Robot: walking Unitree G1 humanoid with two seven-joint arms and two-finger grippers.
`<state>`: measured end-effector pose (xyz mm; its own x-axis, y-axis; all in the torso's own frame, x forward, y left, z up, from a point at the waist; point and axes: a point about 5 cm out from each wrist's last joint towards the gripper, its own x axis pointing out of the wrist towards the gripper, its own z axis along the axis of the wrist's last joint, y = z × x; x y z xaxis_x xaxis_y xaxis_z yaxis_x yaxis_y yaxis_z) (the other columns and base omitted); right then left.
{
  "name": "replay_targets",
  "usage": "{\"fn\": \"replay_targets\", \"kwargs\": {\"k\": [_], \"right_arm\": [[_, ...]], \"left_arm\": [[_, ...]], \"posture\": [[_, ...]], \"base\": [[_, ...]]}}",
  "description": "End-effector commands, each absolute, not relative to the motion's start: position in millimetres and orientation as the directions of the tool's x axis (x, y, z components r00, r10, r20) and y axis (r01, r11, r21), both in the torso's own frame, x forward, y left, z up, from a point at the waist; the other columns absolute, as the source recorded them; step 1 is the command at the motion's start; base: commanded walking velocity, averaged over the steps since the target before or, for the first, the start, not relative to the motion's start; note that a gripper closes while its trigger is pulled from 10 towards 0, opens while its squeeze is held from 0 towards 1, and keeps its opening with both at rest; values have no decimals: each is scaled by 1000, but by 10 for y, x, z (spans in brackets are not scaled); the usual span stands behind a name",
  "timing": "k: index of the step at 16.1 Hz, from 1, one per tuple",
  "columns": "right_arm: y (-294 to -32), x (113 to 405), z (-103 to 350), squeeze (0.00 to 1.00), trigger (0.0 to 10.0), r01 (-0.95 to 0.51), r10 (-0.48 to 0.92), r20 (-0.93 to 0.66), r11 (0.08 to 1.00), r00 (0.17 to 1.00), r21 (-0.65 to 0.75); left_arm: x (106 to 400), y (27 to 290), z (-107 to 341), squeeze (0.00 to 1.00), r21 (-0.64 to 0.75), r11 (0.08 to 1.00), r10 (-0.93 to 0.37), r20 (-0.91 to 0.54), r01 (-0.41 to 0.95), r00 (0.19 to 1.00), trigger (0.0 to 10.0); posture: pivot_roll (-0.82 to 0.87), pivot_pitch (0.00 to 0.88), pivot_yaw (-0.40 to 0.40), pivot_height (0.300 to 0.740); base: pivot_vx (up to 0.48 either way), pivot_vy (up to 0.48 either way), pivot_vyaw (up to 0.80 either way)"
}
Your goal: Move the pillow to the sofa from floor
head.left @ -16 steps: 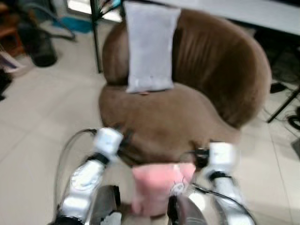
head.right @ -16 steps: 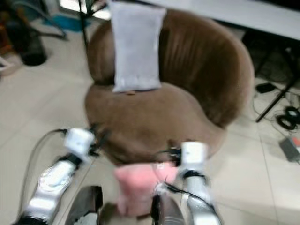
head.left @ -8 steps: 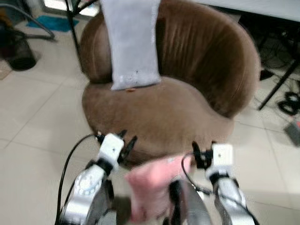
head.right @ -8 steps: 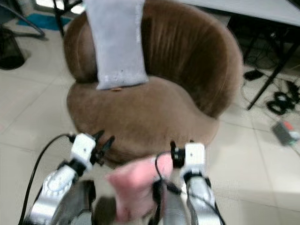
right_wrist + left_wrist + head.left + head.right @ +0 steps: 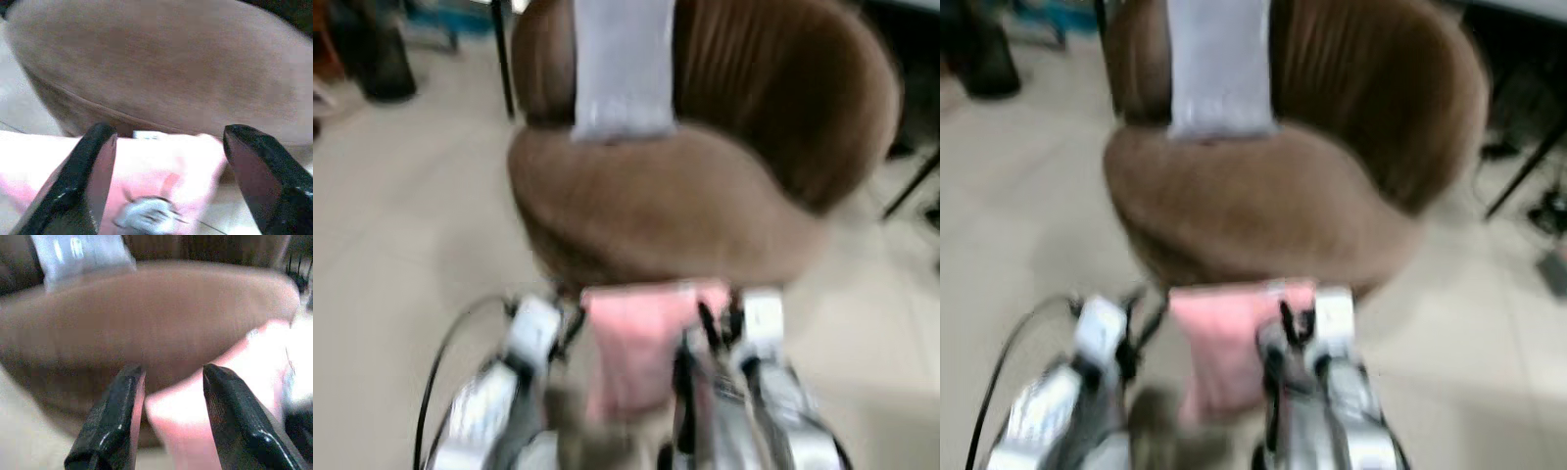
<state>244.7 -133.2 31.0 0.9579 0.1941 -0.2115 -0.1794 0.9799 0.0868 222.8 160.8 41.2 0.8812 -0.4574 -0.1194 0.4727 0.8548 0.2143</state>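
Observation:
The pink pillow (image 5: 636, 343) rests on the floor, between my two arms, right at the front edge of the brown round sofa (image 5: 675, 206). My left gripper (image 5: 570, 321) is on the pillow's left side and my right gripper (image 5: 717, 318) on its right side. In the left wrist view the black fingers (image 5: 122, 396) stand apart, with the pillow (image 5: 244, 382) beside them. The right wrist view has the fingers (image 5: 93, 161) spread wide over the pillow (image 5: 161, 161). The picture is blurred.
A grey cushion (image 5: 625, 69) leans upright against the sofa's back. A dark bin (image 5: 386, 59) stands on the tile floor at the far left. A black table leg (image 5: 911, 186) slants down at the right. A cable (image 5: 435, 362) loops beside my left arm.
The camera has come closer to the sofa. The pink pillow is still between my arms at the seat's front edge.

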Motion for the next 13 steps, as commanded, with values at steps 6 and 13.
{"fn": "replay_targets", "kwargs": {"k": [6,13], "right_arm": [[-1302,2791,242,1000,10000,-60,121,-280,974,952,218],[-1674,3079,307,1000,10000,266,-138,-257,774,957,575]], "left_arm": [[2213,1838,734,0,301,829,-474,-68,471,878,10000],[2263,1833,1090,0,295,740,-622,-41,605,782,10000]], "posture": [[179,214,-90,482],[271,271,-52,482]], "base": [[0,0,0],[0,0,0]]}}
